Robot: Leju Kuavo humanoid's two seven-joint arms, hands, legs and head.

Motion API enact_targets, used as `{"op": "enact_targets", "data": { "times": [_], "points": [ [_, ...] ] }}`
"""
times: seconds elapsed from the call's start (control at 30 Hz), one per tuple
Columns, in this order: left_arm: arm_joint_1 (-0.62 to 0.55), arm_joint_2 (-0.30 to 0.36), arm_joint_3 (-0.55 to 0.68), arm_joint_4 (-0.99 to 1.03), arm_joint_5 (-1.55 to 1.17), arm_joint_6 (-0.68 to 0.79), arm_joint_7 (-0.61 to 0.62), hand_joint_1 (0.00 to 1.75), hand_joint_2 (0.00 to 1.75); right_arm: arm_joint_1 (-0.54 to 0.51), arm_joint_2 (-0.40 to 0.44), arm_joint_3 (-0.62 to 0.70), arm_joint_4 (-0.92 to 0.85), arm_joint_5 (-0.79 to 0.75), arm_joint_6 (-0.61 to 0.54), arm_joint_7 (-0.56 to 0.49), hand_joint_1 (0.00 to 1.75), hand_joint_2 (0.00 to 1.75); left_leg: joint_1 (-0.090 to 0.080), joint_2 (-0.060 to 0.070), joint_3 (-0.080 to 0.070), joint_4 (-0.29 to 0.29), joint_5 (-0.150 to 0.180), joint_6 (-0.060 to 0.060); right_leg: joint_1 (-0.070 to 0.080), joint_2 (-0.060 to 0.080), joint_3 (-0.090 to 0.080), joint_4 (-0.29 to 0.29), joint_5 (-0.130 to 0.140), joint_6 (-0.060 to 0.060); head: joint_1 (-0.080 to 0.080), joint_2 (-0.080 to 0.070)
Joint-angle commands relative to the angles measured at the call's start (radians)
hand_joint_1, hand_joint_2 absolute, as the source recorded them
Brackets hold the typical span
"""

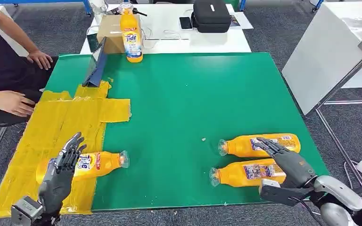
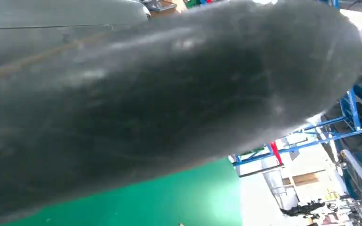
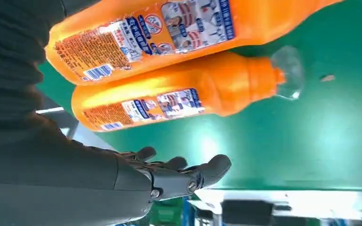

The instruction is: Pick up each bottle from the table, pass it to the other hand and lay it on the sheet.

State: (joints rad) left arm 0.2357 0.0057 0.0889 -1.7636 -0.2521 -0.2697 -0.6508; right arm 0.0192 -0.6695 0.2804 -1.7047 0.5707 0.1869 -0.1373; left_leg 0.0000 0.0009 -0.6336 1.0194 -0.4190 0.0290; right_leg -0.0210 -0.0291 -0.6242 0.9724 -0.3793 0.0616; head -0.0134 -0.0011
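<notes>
An orange bottle (image 1: 101, 163) lies on the yellow sheet (image 1: 61, 122), its clear cap end reaching over the green table (image 1: 193, 94). My left hand (image 1: 62, 172) hovers over the bottle's base end, fingers straight and apart, holding nothing. Two more orange bottles lie side by side at the right front, one farther (image 1: 257, 144) (image 3: 169, 96) and one nearer (image 1: 245, 173) (image 3: 160, 33). My right hand (image 1: 285, 160) (image 3: 179, 174) is spread over their base ends with nothing in it. A fourth bottle (image 1: 132, 35) stands upright at the table's far edge.
A person sits at the left, with one hand (image 1: 40, 59) near the table's corner and the other hand (image 1: 14, 101) by the sheet's edge. A tablet (image 1: 96, 63) leans at the sheet's far end. A cardboard box (image 1: 109, 35) and black case (image 1: 210, 15) lie behind; a white table (image 1: 330, 52) stands right.
</notes>
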Motion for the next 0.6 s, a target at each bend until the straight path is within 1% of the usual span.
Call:
{"op": "enact_targets", "data": {
  "times": [0.03,0.1,0.13,0.2,0.27,0.3,0.33,0.37,0.4,0.43,0.47,0.53,0.57,0.6],
  "points": [
    [-0.032,0.011,-0.007,0.017,0.015,0.007,0.010,0.00,0.00,-0.068,0.069,0.063,0.171,-0.001,0.011,0.000,0.00,1.75,0.002,0.001,0.006,-0.002,-0.002,-0.002,0.002,0.003,0.006,-0.002,-0.001,-0.003,0.000,0.000],
    [-0.032,0.011,-0.007,0.017,0.015,0.007,0.010,0.00,0.00,-0.068,0.069,0.063,0.171,-0.001,0.011,0.000,0.00,1.75,0.001,0.001,0.003,-0.001,-0.001,-0.001,0.001,0.002,0.003,-0.002,0.000,-0.002,0.000,0.000],
    [-0.032,0.011,-0.007,0.017,0.015,0.007,0.010,0.00,0.00,-0.068,0.069,0.063,0.171,-0.001,0.011,0.000,0.00,1.75,0.002,0.001,0.006,-0.001,-0.002,-0.002,0.002,0.004,0.006,-0.002,-0.001,-0.003,0.000,0.000],
    [-0.032,0.011,-0.007,0.017,0.015,0.007,0.010,0.00,0.00,-0.068,0.069,0.063,0.171,-0.001,0.011,0.000,0.00,1.75,0.001,0.001,0.003,-0.001,-0.001,-0.001,0.001,0.003,0.003,-0.002,0.000,-0.002,0.000,0.000],
    [-0.033,0.014,-0.003,0.024,0.028,0.007,0.013,0.00,0.00,-0.054,0.047,0.072,0.143,-0.017,0.025,-0.003,0.00,1.75,0.001,0.001,0.004,-0.001,-0.001,-0.002,0.001,0.003,0.004,-0.001,-0.001,-0.003,0.000,0.000],
    [-0.032,0.013,0.004,0.026,0.034,0.007,0.014,0.00,0.00,-0.034,0.031,0.074,0.121,-0.024,0.029,-0.006,0.00,1.75,0.001,0.001,0.002,-0.001,-0.001,-0.001,0.001,0.002,0.002,-0.001,0.000,-0.002,0.000,0.000],
    [-0.029,0.013,0.008,0.027,0.036,0.006,0.014,0.00,0.00,-0.008,0.013,0.072,0.093,-0.028,0.028,-0.007,0.00,1.75,0.001,0.000,0.005,-0.001,-0.002,-0.002,0.001,0.003,0.005,-0.001,-0.002,-0.003,0.000,0.000],
    [-0.027,0.013,0.012,0.027,0.037,0.006,0.014,0.00,0.00,0.015,0.000,0.068,0.070,-0.029,0.026,-0.005,0.00,1.75,0.001,-0.001,0.003,-0.001,-0.001,-0.002,0.001,0.001,0.003,-0.001,-0.002,-0.002,0.000,0.000],
    [-0.022,0.009,0.019,0.028,0.039,0.003,0.013,0.00,0.00,0.046,-0.012,0.067,0.041,-0.023,0.028,0.001,0.00,1.75,0.001,-0.001,0.005,-0.001,-0.002,-0.002,0.001,0.001,0.005,-0.001,-0.003,-0.003,0.000,0.000],
    [-0.020,0.008,0.025,0.030,0.040,0.002,0.011,0.00,0.00,0.060,-0.021,0.069,0.029,-0.022,0.030,0.004,0.00,1.75,0.001,-0.002,0.003,-0.001,-0.002,-0.002,0.001,0.000,0.004,-0.001,-0.002,-0.003,0.000,0.000],
    [-0.018,0.007,0.032,0.030,0.041,-0.002,0.009,0.00,0.00,0.074,-0.029,0.074,0.017,-0.017,0.029,0.011,0.00,1.75,0.001,-0.002,0.005,-0.001,-0.003,-0.002,0.001,0.000,0.005,0.000,-0.003,-0.003,0.000,0.000],
    [-0.016,0.006,0.042,0.029,0.043,-0.008,0.008,0.00,0.00,0.092,-0.039,0.080,0.004,-0.005,0.018,0.022,0.00,1.75,0.001,-0.003,0.002,-0.001,-0.001,-0.001,0.001,0.000,0.003,-0.001,-0.002,-0.002,0.000,0.000],
    [-0.013,0.004,0.049,0.025,0.046,-0.012,0.008,0.00,0.00,0.112,-0.046,0.077,-0.007,0.007,0.000,0.032,0.00,1.75,0.001,-0.002,0.005,-0.001,-0.003,-0.002,0.001,0.001,0.005,-0.001,-0.003,-0.003,0.000,0.000],
    [-0.009,0.001,0.055,0.022,0.047,-0.014,0.007,0.00,0.00,0.126,-0.055,0.075,-0.019,0.013,-0.011,0.040,0.00,1.75,0.001,-0.002,0.001,-0.001,-0.001,-0.001,0.001,0.001,0.002,-0.001,-0.002,-0.002,0.000,0.000]
  ]
}}
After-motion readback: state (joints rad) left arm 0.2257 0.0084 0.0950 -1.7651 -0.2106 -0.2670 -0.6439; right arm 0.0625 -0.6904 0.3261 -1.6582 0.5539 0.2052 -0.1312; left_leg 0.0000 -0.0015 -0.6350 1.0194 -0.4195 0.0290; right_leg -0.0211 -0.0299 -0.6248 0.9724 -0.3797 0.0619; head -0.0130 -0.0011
